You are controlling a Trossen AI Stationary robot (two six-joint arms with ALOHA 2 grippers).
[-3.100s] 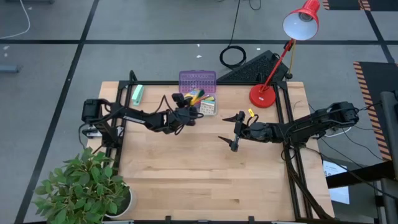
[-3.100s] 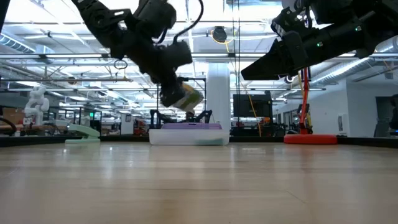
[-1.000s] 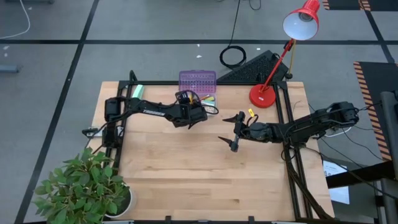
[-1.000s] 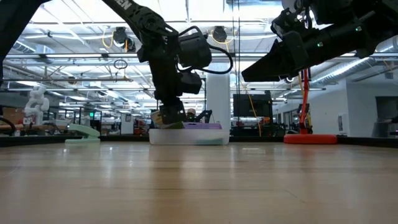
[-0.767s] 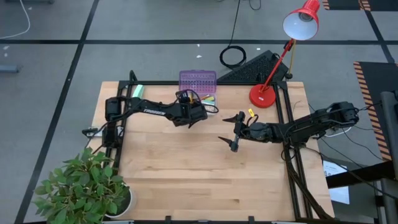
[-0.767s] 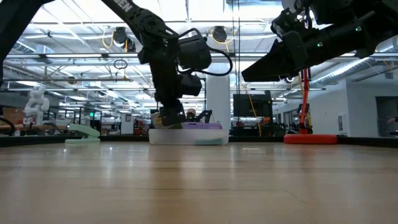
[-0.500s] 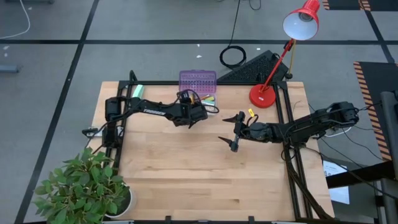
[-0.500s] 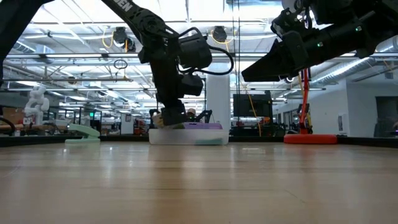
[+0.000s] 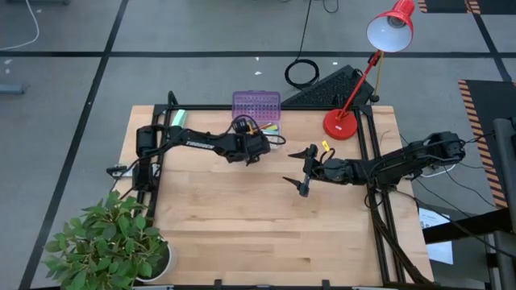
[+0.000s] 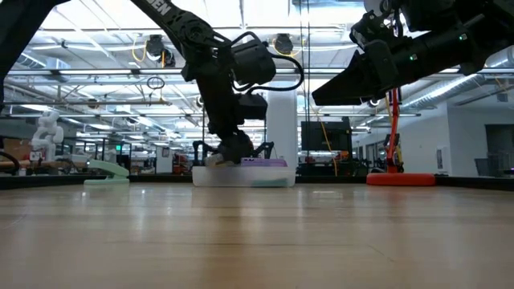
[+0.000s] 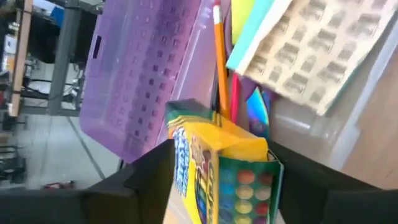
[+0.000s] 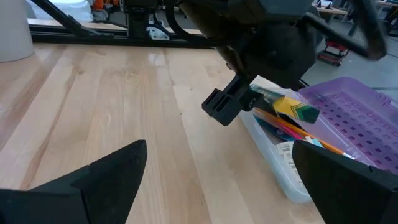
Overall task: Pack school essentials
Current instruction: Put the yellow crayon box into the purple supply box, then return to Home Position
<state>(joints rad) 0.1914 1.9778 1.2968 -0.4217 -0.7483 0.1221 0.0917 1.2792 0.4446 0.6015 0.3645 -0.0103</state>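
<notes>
Yellow-green crayon box between the opening left gripper fingers, being released into the open clear box at the table's far edge, beside the raised purple lid. Inside the box: an orange pencil, a pink pen and a pale patterned card. Right gripper parked mid-table, well apart from the box, fingers spread wide and holding nothing.

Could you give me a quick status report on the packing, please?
Left gripper releasing crayon box into the clear box. Right gripper open, waiting mid-table. Nothing in the way.
</notes>
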